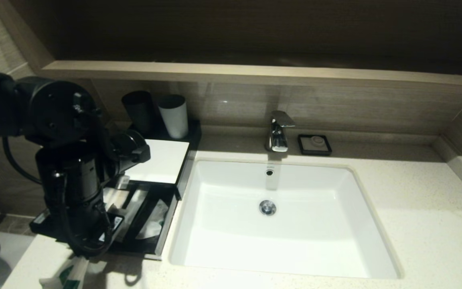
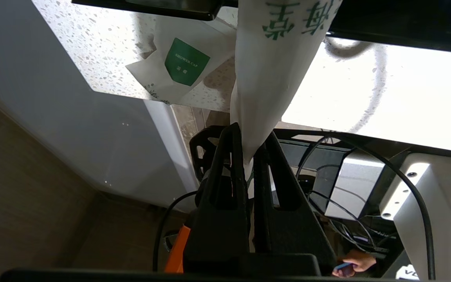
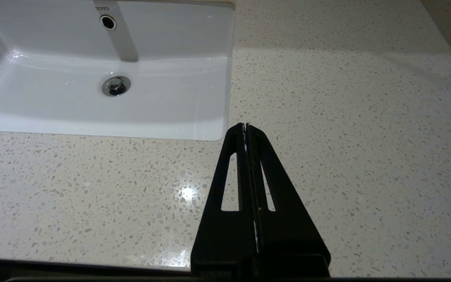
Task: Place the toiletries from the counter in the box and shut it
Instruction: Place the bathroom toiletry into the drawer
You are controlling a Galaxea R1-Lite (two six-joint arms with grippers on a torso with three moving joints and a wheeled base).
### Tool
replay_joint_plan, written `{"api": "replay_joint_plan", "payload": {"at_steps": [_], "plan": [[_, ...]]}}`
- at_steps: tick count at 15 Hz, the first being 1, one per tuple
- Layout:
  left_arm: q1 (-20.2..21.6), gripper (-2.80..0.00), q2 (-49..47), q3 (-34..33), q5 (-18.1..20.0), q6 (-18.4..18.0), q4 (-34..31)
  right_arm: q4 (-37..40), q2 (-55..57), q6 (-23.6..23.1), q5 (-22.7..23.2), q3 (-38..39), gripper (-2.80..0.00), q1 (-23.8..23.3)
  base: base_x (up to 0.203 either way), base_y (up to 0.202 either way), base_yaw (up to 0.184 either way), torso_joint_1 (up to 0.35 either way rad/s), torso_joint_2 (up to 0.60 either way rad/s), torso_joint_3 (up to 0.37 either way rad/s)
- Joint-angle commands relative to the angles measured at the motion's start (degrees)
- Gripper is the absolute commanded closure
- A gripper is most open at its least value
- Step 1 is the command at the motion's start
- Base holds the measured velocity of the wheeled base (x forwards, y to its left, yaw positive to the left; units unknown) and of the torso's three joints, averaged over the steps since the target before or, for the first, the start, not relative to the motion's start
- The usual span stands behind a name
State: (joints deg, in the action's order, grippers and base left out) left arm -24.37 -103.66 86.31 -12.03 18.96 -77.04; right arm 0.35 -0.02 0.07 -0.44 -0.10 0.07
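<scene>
Left gripper [image 2: 249,154] pinches a white packet [image 2: 272,78] at lower left of the head view. Carry it level over the open drawer [image 1: 150,216] before release. Right gripper [image 3: 246,126] rests pressed together above the counter [image 3: 347,117].

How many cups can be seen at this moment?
2. A black cup and a white cup stand side by side behind the white top panel of the box, near the wall. The left arm blocks part of that corner, so another could be hidden.
</scene>
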Motion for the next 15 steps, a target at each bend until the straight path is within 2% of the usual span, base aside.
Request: {"api": "replay_joint_plan", "payload": {"at_steps": [1, 8, 15], "plan": [[0.6, 0.00, -1.2, 0.0, -0.1, -0.1, -0.6, 0.0, 0.0, 0.0, 0.0, 0.0, 0.00, 0.0, 0.000, 0.000, 0.000, 0.000, 0.00, 0.000], [0.9, 0.00, -6.0, 1.0, 0.0, -1.1, -0.8, 0.0, 0.0, 0.0, 0.0, 0.0, 0.00, 0.0, 0.000, 0.000, 0.000, 0.000, 0.00, 0.000], [1.4, 0.00, -11.2, 5.7, 0.0, -1.2, -0.9, 0.0, 0.0, 0.0, 0.0, 0.0, 0.00, 0.0, 0.000, 0.000, 0.000, 0.000, 0.00, 0.000]]}}
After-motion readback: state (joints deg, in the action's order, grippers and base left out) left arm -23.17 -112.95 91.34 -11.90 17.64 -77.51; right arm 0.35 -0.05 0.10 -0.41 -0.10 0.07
